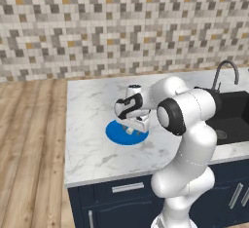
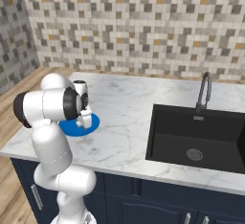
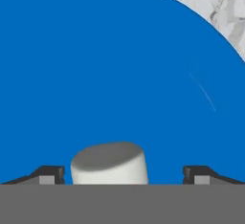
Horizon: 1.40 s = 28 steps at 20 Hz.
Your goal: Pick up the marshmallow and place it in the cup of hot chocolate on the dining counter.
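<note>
Left base view: white arm bent over the marble table [image 1: 92, 149], hand [image 1: 134, 130] lowered onto the blue plate [image 1: 116, 133]. Marshmallow [image 1: 130, 130] barely made out as a pale speck under the hand, between the fingers; plate's right part covered by the hand. Pale mug with a dark rim [image 1: 134, 89] peeking just behind the wrist, mostly hidden, contents unreadable. Dark sink [image 1: 233, 115] and faucet [image 1: 224, 72] cut by the right edge and partly blocked by the elbow.

Right base view: hand [image 2: 86, 122] down over the plate [image 2: 93, 122], the plate's left edge masked by the arm. Marshmallow not distinguishable here. Mug [image 2: 80, 86] largely hidden behind the arm's joint. Sink [image 2: 196, 137] and faucet [image 2: 205, 91] in plain sight to the right, well apart from the plate.

Hand view: plate [image 3: 119, 65] spread across nearly the whole picture, a corner of veined table [image 3: 225, 3] at the upper right. Marshmallow [image 3: 109, 163] standing upright on the plate, its base cut off at the bottom. Fingertips [image 3: 50, 174] spread wide on either side, clear gaps to the marshmallow, nothing gripped.
</note>
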{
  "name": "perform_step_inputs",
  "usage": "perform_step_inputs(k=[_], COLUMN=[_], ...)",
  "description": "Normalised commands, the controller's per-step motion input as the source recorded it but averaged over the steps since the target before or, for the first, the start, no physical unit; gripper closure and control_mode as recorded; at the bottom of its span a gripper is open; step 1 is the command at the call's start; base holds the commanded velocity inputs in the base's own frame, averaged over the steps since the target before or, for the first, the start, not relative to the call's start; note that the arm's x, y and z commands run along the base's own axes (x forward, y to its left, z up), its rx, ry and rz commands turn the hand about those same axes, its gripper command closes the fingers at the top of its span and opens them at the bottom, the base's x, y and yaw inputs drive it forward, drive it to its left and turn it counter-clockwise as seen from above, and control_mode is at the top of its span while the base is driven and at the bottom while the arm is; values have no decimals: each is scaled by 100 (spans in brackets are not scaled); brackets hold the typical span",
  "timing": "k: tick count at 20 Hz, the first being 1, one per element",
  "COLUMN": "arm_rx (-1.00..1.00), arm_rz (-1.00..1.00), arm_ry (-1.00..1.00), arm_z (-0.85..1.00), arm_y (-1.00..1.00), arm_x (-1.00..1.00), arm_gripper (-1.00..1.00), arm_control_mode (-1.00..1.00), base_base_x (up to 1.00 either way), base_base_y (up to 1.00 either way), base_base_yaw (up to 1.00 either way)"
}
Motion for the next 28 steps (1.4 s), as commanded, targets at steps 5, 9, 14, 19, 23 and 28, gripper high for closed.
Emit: perform_step_inputs(k=[5,9,14,19,23,28], arm_rx=[0,0,0,0,0,0], arm_rz=[0,0,0,0,0,0], arm_ry=[3,1,0,-1,-3,-4], arm_z=[-7,0,-1,-12,-10,6], arm_y=[0,0,0,0,0,0], arm_x=[1,0,0,0,-1,-17], arm_gripper=[100,100,100,100,100,100], arm_control_mode=[-100,-100,-100,-100,-100,-100], base_base_x=[0,0,0,0,0,0], base_base_y=[0,0,0,0,0,0], base_base_yaw=[0,0,0,0,0,0])
